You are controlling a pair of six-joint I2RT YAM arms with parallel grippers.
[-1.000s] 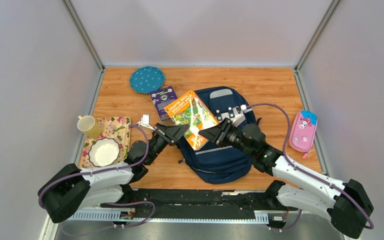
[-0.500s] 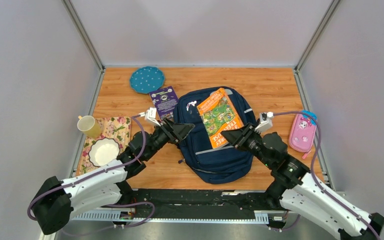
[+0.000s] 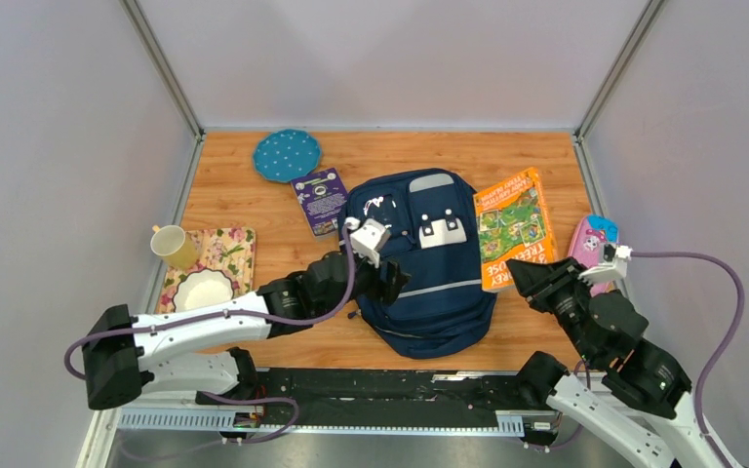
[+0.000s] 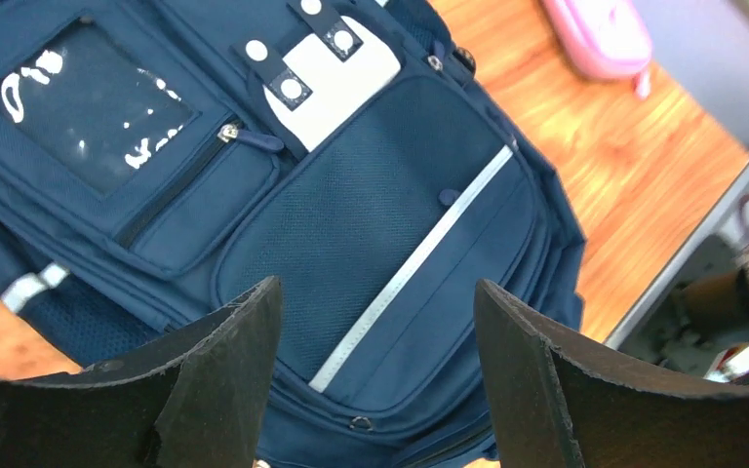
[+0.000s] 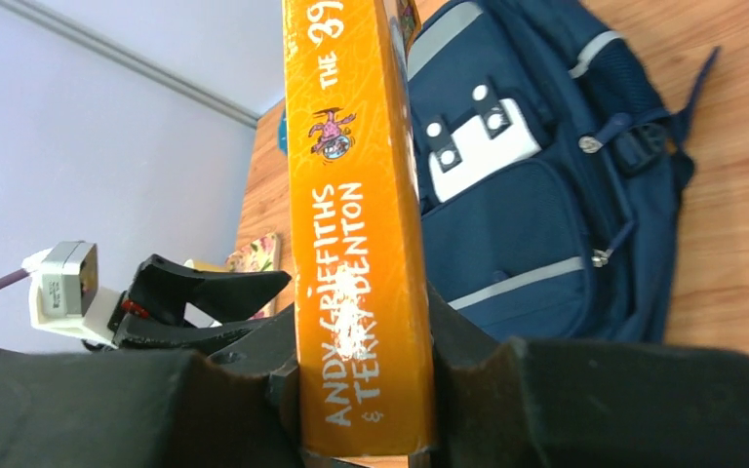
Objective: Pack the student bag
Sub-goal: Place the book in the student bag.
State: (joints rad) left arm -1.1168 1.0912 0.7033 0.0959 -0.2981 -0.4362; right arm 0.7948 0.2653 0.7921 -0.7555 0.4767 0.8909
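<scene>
Tabletop: wooden surface between pale grey walls, with two robot arms reaching in from the near edge.
Student bag: the student bag is lying flat and front-up in the middle of the table, its top towards the far wall.
What has changed: a second ago both grippers were holding the orange book over the bag. The left one has since let go, and the right arm has swung the book off to the bag's right side.
Book now: it is held cover up just beside the bag and near the pink pencil case.
Right gripper: the right gripper is pinching the book's lower end. Its wrist view shows the jaws pressing on both covers with the spine facing the camera.
Left gripper: the left gripper is holding nothing. Its jaws are spread wide and hovering over the mesh front pocket.
Left arm pose: it is stretching low across the table from the left, gripper nearly level over the bag's lower front.
Right arm pose: it is folding back towards the near right corner, with the gripper pointing away from the base.
Meaning for the task: the book is not packed yet. The bag's front is now uncovered, and no open compartment is showing. The free left gripper probably needs to open one.
Left side: yellow mug, white bowl and floral tray are sitting well apart from the bag.
</scene>
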